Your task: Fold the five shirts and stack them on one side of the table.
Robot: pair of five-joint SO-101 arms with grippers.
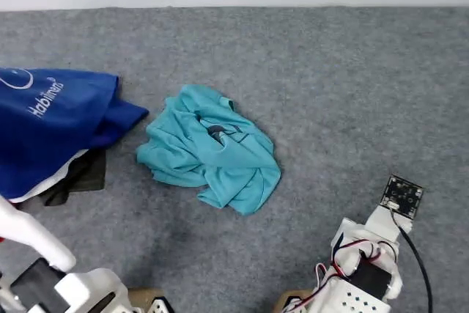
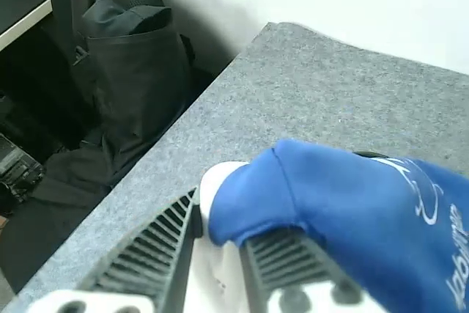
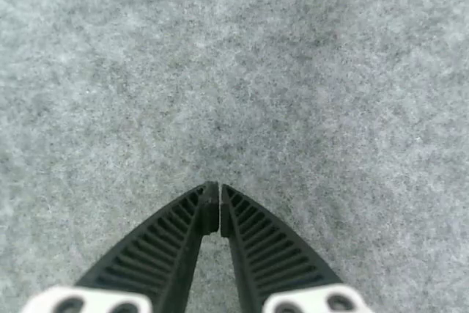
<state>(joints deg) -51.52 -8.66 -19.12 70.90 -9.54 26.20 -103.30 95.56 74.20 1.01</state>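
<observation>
Left wrist view, left pincer (image 2: 220, 226) clamped on blue shirt (image 2: 352, 207)

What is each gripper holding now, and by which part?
The left gripper grips the blue shirt at a folded edge; the right gripper is shut and holds nothing.

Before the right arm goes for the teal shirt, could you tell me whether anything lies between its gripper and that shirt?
Nothing visible does. The right gripper hangs shut over bare grey felt, and bare felt runs from that arm to the crumpled teal shirt. The blue shirt lies on its far side.
</observation>
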